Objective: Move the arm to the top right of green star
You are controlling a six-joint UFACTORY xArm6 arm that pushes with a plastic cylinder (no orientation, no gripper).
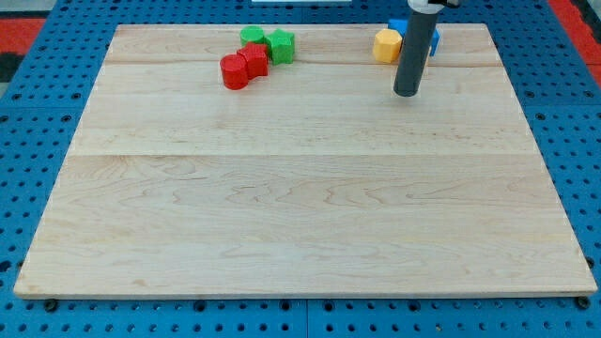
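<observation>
A green star block (281, 45) lies near the view's top, left of centre, with a second green block (251, 37) just to its left. Two red blocks (243, 68) touch below them. My tip (407, 93) rests on the board well to the right of the green star and a little lower in the view. A yellow block (386, 45) sits just up and left of the rod. A blue block (402, 26) shows behind the rod, partly hidden.
The wooden board (300, 207) lies on a blue perforated table (28, 141). The rod (416, 52) rises from the tip to the view's top edge.
</observation>
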